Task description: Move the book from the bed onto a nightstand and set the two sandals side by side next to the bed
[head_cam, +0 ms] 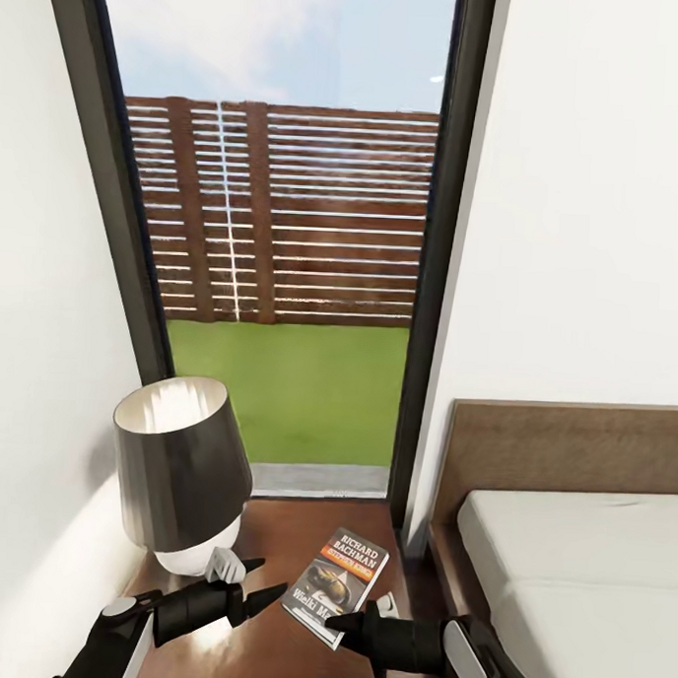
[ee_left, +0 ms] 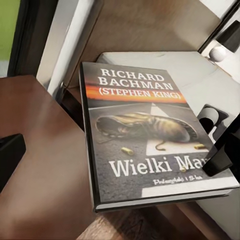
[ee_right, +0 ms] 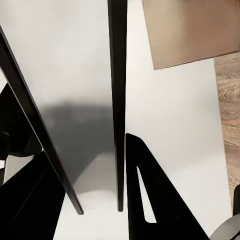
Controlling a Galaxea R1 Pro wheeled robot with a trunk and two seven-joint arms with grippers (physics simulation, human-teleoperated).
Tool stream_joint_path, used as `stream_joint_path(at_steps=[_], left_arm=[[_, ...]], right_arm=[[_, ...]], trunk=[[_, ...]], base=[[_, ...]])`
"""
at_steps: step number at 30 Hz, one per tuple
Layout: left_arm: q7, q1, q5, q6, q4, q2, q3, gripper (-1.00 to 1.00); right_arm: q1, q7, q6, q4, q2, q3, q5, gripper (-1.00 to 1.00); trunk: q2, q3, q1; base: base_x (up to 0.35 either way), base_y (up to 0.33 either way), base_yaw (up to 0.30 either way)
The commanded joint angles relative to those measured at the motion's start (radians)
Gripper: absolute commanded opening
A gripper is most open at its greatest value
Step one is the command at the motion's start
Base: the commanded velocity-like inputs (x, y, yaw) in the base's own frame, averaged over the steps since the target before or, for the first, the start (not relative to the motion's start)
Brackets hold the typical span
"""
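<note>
The book (head_cam: 336, 585) is over the nightstand surface (head_cam: 291, 529) but, judging by the left wrist view, tilted and not yet lying flat; the right pincer (head_cam: 361, 616) grips its near edge, clenched on it. So the book step looks nearly done, with release left, and the sandals remain to be placed. The left pincer (head_cam: 259, 584) hovers released just beside the book, pointing toward it, the lamp (head_cam: 180, 475) behind it. The bed (head_cam: 576, 566) lies outward of the right pincer.
</note>
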Motion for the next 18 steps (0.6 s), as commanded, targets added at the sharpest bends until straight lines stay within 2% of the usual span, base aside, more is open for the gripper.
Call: stream_joint_path(at_steps=[1, 6, 11, 18], left_arm=[[-0.008, -0.001, -0.007, 0.011, -0.002, -0.002, 0.005, 1.00], [-0.008, -0.001, -0.007, 0.011, -0.002, -0.001, 0.005, 1.00], [-0.008, 0.000, -0.007, 0.011, -0.002, -0.001, 0.005, 1.00], [-0.008, 0.000, -0.007, 0.011, -0.002, -0.001, 0.005, 1.00]], right_arm=[[-0.001, 0.007, 0.003, 0.000, 0.001, -0.006, 0.008, -1.00], [-0.001, 0.007, 0.003, 0.000, 0.001, -0.006, 0.008, -1.00], [-0.001, 0.006, 0.003, 0.000, 0.001, -0.005, 0.008, -1.00], [-0.001, 0.006, 0.003, 0.000, 0.001, -0.005, 0.008, -1.00]], trunk=[[-0.001, -0.001, 0.000], [-0.001, -0.001, 0.000], [-0.001, -0.001, 0.000], [-0.001, -0.001, 0.000]], base=[[0.037, 0.000, 0.000], [0.026, 0.013, 0.000], [0.167, 0.121, 0.000], [0.023, 0.016, 0.000]])
